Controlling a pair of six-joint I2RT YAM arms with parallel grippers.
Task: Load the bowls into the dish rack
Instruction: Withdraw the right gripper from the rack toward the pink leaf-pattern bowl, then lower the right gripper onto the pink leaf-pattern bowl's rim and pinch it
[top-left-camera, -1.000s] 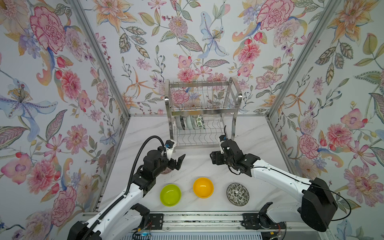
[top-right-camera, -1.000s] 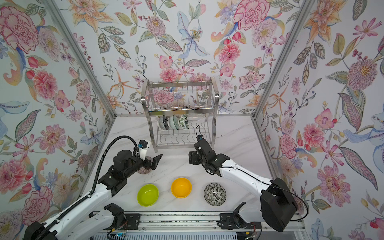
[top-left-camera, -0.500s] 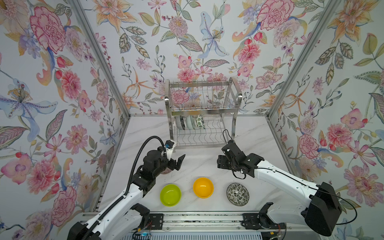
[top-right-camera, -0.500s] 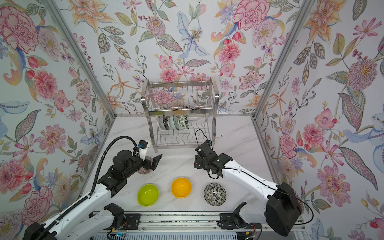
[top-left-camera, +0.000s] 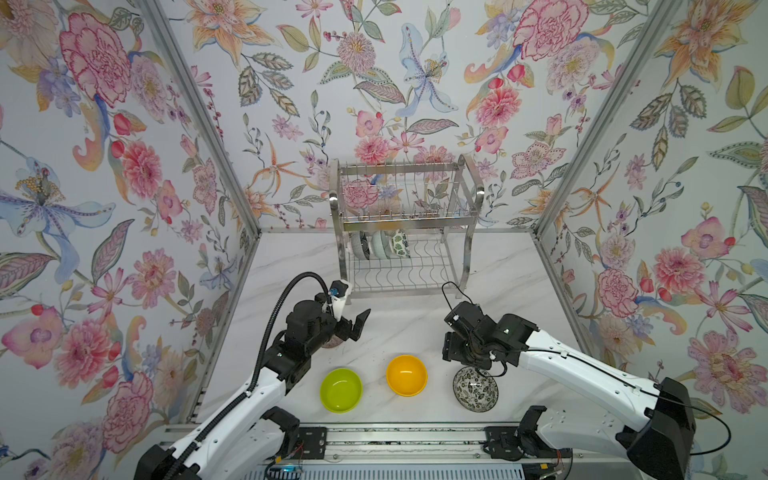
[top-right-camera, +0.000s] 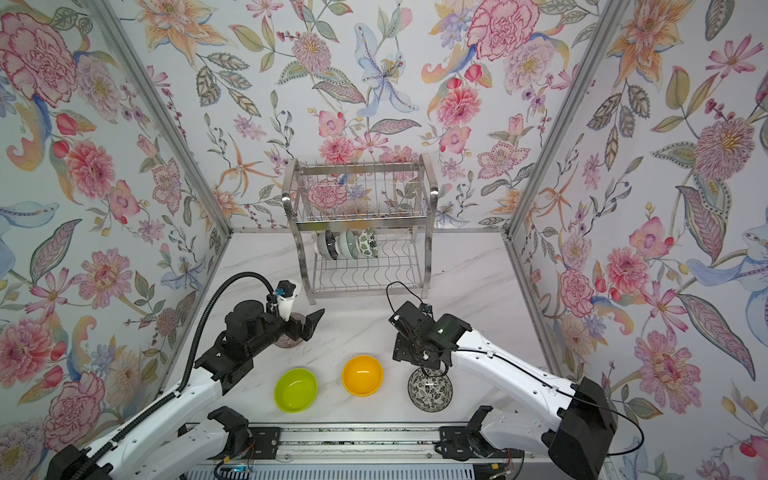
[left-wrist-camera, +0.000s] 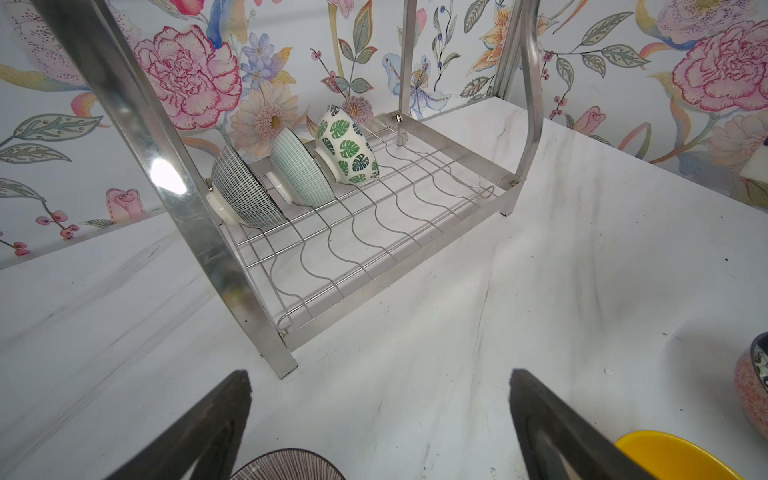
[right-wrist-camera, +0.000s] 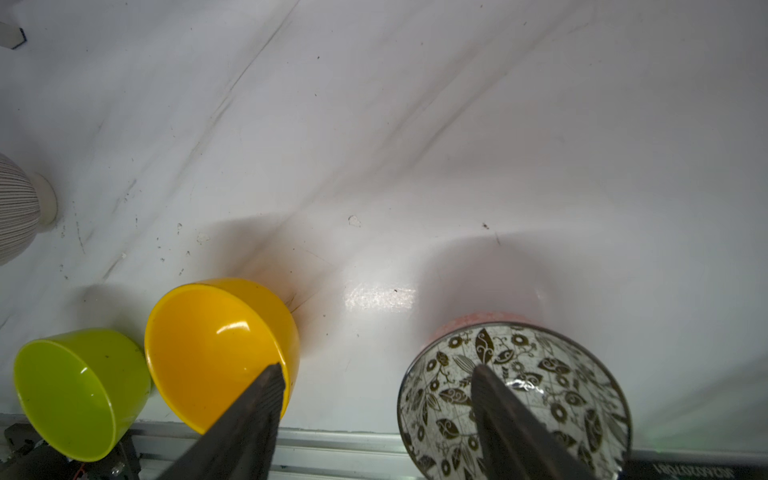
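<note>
left end effector (left-wrist-camera: 380, 374) empty, spread, facing dish rack (left-wrist-camera: 376, 289) | right end effector (right-wrist-camera: 377, 368) empty, spread

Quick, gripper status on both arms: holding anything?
Left gripper: open, empty.
Right gripper: open, empty, jaws near the black-and-white floral bowl.

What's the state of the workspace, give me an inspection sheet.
Surface: white marble tabletop, small specks.
Dish rack: at the back; navy-patterned bowl, pale mint bowl, leaf-print bowl on edge in lower tier.
Bowls on table: lime green bowl, orange-yellow bowl, black-and-white floral bowl, ribbed bowl, upright.
Clutter: nothing seen.
Grippers: left gripper open above ribbed bowl; right gripper open near black-and-white floral bowl.
Cables: black corrugated hose on left arm; thin black cable at right wrist.
Surroundings: floral wallpaper walls, metal rail in front.
</note>
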